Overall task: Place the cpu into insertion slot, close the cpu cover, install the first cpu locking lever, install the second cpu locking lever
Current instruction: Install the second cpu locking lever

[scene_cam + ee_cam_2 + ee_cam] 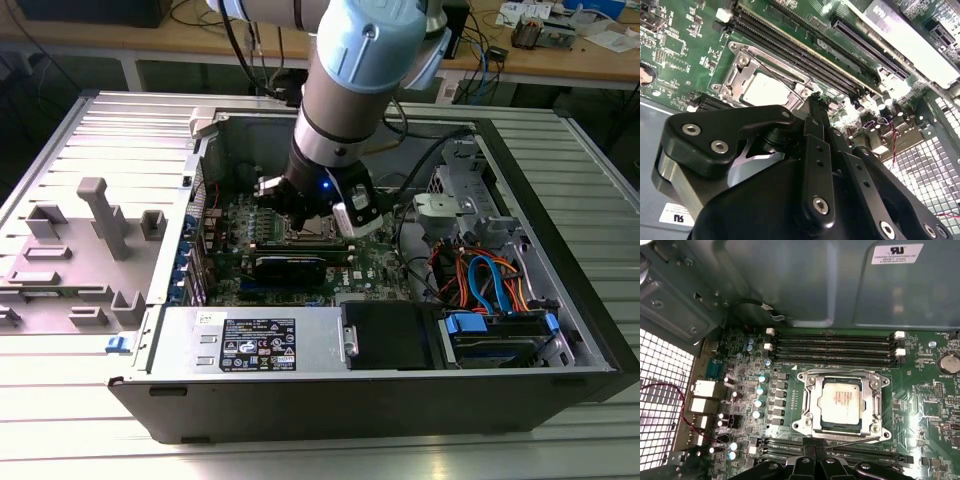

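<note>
1. The cpu (pixel 841 400) lies flat in the insertion slot (pixel 816 426) right of centre in the first wrist view. The cpu cover (pixel 876 405) is folded down around it, its silver frame bordering the chip on all sides.
2. The hand (pixel 815 446) sits at the lower centre of that frame, fingertips pressed together and empty, right at the socket's near edge, where a thin wire locking lever (pixel 852 441) runs.
3. In the second wrist view the hand's tip (pixel 814 98) is close beside the cover's corner.
4. Judgement: the lever is a light, stiff, springy steel rod, likely slippery. It is best pushed near its free end, keeping clear of the fragile board (pixel 925 405).
</note>
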`<state>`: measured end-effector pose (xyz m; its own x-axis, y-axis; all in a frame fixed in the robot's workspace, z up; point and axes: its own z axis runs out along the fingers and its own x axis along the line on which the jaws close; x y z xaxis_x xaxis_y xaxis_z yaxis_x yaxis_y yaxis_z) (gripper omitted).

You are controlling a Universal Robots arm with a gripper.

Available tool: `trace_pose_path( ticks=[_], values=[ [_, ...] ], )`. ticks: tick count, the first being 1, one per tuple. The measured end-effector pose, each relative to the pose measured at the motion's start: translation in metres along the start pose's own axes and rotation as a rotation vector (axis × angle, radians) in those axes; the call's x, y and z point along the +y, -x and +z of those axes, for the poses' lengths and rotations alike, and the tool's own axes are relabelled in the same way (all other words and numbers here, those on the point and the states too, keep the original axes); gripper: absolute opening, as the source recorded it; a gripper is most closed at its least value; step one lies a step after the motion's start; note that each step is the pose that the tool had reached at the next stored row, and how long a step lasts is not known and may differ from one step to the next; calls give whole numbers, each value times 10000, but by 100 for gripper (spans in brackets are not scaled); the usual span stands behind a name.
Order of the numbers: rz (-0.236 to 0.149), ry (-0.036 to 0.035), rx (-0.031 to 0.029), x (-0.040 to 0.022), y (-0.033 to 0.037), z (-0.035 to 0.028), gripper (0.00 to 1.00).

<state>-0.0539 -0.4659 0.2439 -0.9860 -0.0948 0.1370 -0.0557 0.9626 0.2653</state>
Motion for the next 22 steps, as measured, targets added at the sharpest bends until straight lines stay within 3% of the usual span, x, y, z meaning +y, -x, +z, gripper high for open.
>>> trace_pose_path(
  ticks=[4,6,7,8,10,13,14,16,19,22],
  values=[
    [-32,96,3,-57,2,35,11],
    [-62,238,-3,-74,3,67,11],
    [-86,362,-8,-77,-22,86,11],
    [-95,408,-11,-77,-45,96,11],
    [-109,463,-14,-82,-84,132,11],
    [-117,465,-24,-97,-81,186,11],
    [-131,464,-73,-98,-83,189,11],
    [-188,469,-246,-98,-112,201,11],
    [-244,510,-385,-98,-156,221,11],
    [-275,532,-461,-101,-168,236,11]
  ],
)
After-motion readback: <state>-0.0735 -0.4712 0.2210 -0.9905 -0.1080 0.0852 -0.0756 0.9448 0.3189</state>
